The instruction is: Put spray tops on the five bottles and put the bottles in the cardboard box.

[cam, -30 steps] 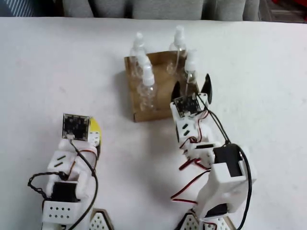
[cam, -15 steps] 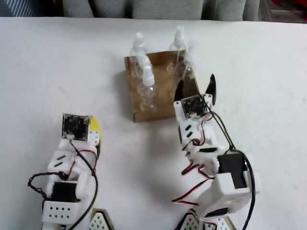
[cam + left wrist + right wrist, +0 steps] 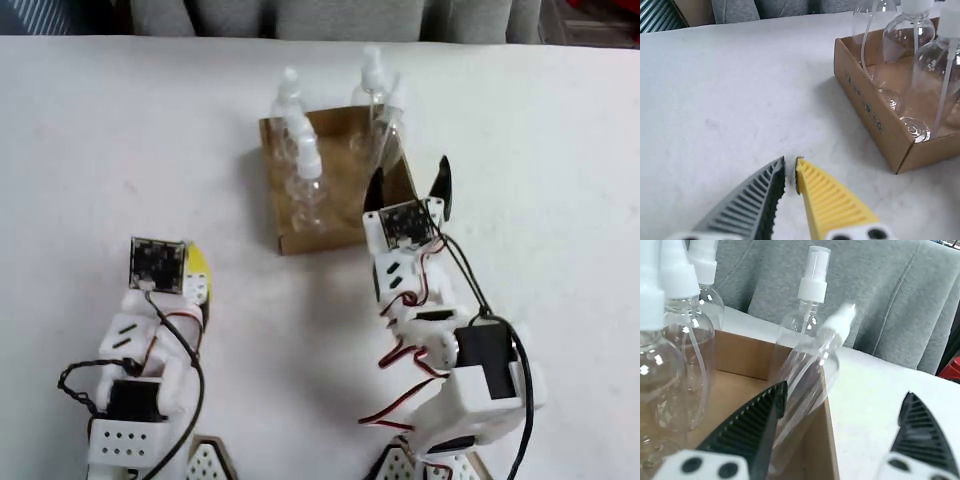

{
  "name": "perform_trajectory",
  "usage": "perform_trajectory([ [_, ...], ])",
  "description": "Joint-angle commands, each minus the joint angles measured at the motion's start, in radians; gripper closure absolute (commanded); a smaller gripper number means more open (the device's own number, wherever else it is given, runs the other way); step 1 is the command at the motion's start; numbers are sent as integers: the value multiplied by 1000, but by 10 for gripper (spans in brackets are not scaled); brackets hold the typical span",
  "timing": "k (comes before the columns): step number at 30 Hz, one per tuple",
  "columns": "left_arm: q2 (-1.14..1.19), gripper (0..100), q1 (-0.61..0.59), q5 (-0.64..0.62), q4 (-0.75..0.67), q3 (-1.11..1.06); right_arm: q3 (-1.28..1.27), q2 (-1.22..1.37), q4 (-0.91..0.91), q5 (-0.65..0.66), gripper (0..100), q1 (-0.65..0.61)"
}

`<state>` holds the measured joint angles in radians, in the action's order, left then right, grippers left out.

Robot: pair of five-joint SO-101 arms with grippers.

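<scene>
Since a second before, the right arm had drawn back a little from the shallow brown cardboard box, and the clear plastic bottle with a white spray top at the box's near right corner had tipped from upright to leaning. It now slanted with its top pointing away from the arms, its body resting against the right-hand wall of the box. We saw the right gripper just off that corner of the box, its two black jaws spread wide apart and holding nothing, with the leaning bottle close in front of the gap between them. The four other clear spray-topped bottles stood upright in the box, two towards its far side and two nearer its left wall, all with their white tops fitted. The left gripper hung low over the white desk, well apart from the box and to its left, its grey and yellow jaws drawn together with only a thin slit between them and nothing gripped.
</scene>
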<state>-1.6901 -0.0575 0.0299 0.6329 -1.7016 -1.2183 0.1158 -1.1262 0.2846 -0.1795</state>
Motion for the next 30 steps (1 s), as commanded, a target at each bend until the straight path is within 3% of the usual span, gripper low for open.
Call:
perform_trajectory([
  [1,-5,939,-7,11,-37,3,3,-45,-13,-11,688,12],
  [15,-5,939,-7,11,-37,3,3,-45,-13,-11,697,18],
  [23,-5,939,-7,11,-37,3,6,-56,-13,-11,991,18],
  [30,-5,939,-7,11,-37,3,12,-110,82,-11,980,16],
])
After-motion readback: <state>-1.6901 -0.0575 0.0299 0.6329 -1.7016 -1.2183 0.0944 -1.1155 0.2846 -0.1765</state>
